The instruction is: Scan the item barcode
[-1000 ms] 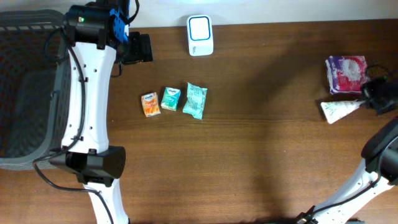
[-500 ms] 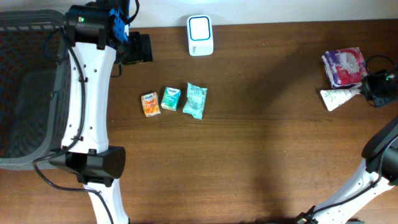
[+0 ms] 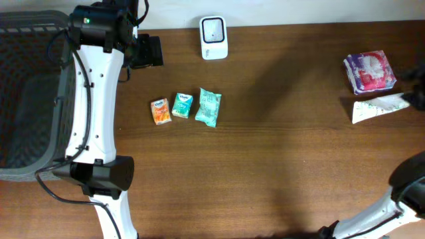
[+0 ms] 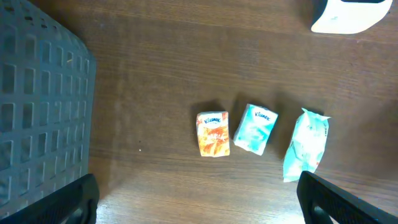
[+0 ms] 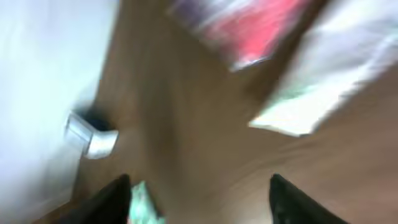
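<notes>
A white scanner (image 3: pixel 214 38) stands at the table's far edge. Three small packs lie in a row near the middle left: orange (image 3: pixel 160 111), small teal (image 3: pixel 182 105) and longer teal (image 3: pixel 208 107). At the far right a white tube (image 3: pixel 378 107) lies flat on the table below a purple and pink pack (image 3: pixel 370 71). My right gripper (image 5: pixel 202 202) is open and empty, pulled back from the tube (image 5: pixel 329 81); its view is blurred. High above the orange pack (image 4: pixel 213 134), my left gripper (image 4: pixel 199 205) hangs wide open, holding nothing.
A dark grey mesh basket (image 3: pixel 30 99) fills the left end of the table, and its wall (image 4: pixel 37 112) shows in the left wrist view. The left arm (image 3: pixel 93 113) reaches along the basket's right side. The right arm (image 3: pixel 408 192) rises at the lower right corner.
My right gripper was shut on the white tube; it has opened and drawn off to the right edge. The tube now lies free, a little further right. The left arm has not moved.
</notes>
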Controlling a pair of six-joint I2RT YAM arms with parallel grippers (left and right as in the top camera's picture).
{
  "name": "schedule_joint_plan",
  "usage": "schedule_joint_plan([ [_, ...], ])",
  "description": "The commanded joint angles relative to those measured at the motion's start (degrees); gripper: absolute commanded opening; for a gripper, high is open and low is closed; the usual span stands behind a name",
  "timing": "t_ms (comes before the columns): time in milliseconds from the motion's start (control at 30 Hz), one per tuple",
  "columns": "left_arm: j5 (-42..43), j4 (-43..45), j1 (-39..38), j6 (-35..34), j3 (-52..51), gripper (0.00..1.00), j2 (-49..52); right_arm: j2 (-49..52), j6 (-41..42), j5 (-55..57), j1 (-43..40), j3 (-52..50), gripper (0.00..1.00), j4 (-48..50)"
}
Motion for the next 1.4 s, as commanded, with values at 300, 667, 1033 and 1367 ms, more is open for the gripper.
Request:
schedule_joint_plan([
  [300,0.0,0.1,0.1,-0.3,0.6,0.99,-0.5,6.8,-5.4,6.6,51.1,0.4,0.82,8.9],
  [667,0.0,0.1,0.1,-0.3,0.6,0.99,-0.5,17.3,16.5,30.7,70.3,0.4,0.86,18.5],
  [1033,0.0,0.1,0.1,-0.3,0.6,0.99,-0.5,20.0,15.7,37.6,66.7,0.4,0.34,8.0],
  [1367,0.0,0.1,0.1,-0.3,0.6,0.99,-0.5,19.1,-2.3,34.2,58.4,11.3,0.68,-11.0],
])
